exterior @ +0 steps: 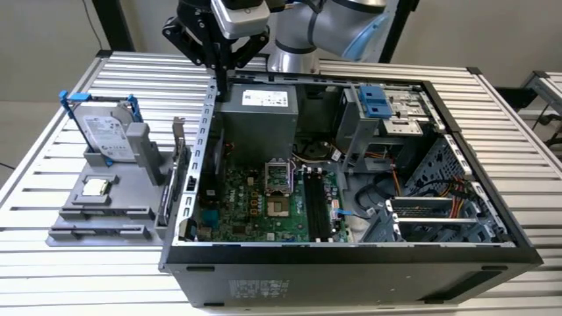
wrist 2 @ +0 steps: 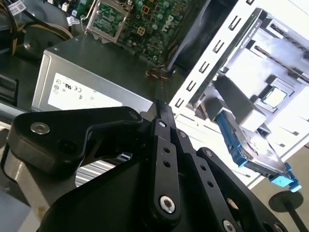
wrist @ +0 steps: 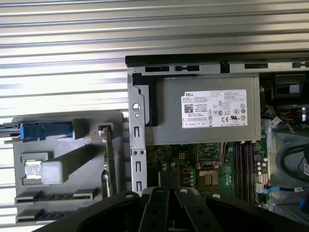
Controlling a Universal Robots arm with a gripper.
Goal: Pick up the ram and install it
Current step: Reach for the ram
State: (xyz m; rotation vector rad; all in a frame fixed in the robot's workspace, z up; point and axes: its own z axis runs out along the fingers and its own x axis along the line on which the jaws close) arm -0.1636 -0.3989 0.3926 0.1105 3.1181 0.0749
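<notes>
Hovering above the case [exterior: 351,249] rim, gripper [exterior: 221,89] pinched together (holding nothing); ram [wrist: 109,162] upright in holder [wrist: 63,145].

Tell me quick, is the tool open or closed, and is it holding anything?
Tool: closed, nothing between its fingers; the ram stands in the grey rack.

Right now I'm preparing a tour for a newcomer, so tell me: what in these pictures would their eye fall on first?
The open black computer case, green motherboard bare inside, dominates. The black gripper hangs above its wall at the exterior view's left. Beside that wall a gray holder carries a blue-framed hard drive and the ram, on edge.
</notes>
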